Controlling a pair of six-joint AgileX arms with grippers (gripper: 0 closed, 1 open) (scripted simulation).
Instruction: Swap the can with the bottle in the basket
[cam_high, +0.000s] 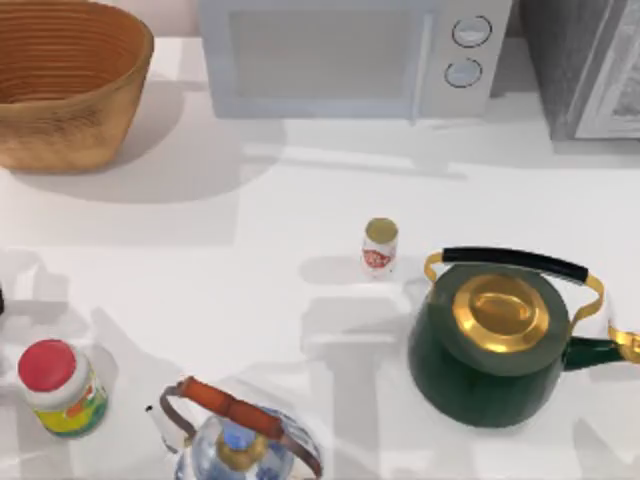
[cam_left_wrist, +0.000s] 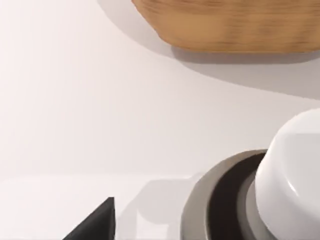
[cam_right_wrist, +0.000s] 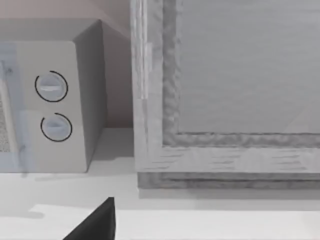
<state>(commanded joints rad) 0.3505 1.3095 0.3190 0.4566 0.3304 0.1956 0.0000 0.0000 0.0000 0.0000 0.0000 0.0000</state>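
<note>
You'll find the tiny white red-labelled can (cam_high: 380, 246) mid-table, the stout white red-capped bottle (cam_high: 61, 387) front left, the woven orange-brown wicker basket (cam_high: 70, 85) back left; finger state can't be told

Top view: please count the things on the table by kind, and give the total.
Kettles: 2, green kettle, glass kettle
Cans: 1, the can
Bottles: 1, the bottle
Baskets: 1, the basket
Microwaves: 1, the microwave
Total: 6
</note>
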